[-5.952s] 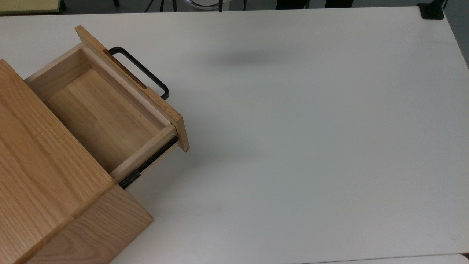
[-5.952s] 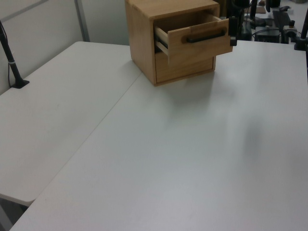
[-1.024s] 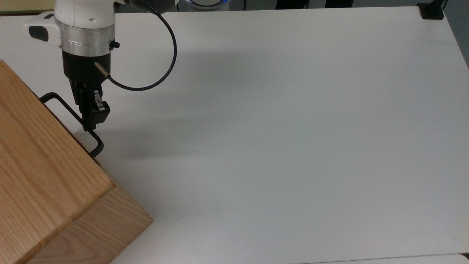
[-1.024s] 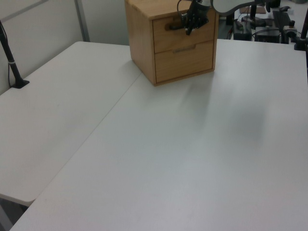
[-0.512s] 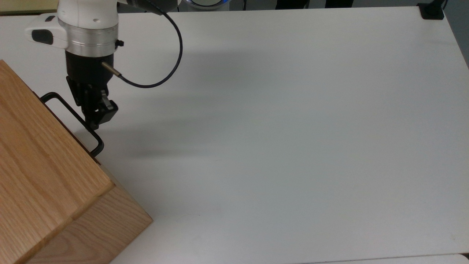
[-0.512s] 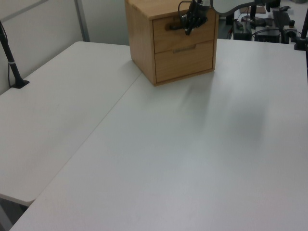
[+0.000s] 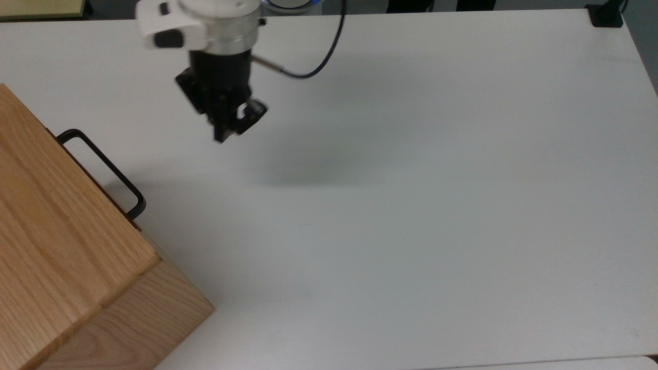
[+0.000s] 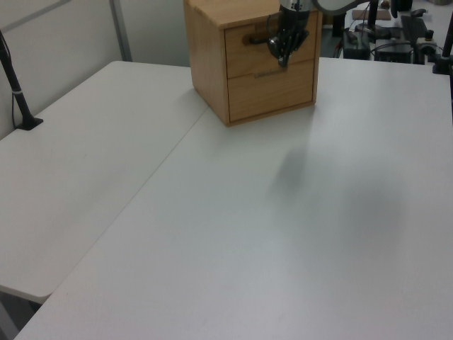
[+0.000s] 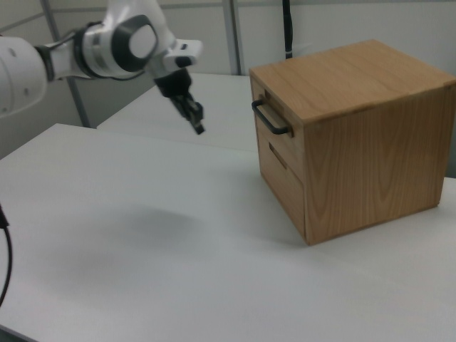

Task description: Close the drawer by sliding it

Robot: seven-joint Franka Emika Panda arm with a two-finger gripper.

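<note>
The drawer (image 8: 267, 51) sits pushed fully into the oak cabinet (image 9: 356, 142), its front flush with the cabinet face. Its black U-shaped handle (image 7: 105, 169) sticks out over the table, also seen as handle (image 9: 269, 120) in the right view. My gripper (image 7: 236, 126) hangs in the air, clear of the handle, well off to the top view's right of it and holding nothing. In the left view the gripper (image 8: 283, 58) appears in front of the drawer front; in the right view the gripper (image 9: 199, 127) hovers a good gap to the right view's left of the cabinet.
The white table (image 7: 411, 205) stretches wide and bare to the top view's right of the cabinet. A second drawer front (image 8: 272, 88) sits below the first. A black clamp post (image 8: 18, 92) stands at the left view's left edge. A black cable (image 7: 318, 61) loops off my wrist.
Six seconds ago the drawer stood pulled out; it has been flush for the last second. Since half a second ago my gripper has left the handle, moving to the top view's right.
</note>
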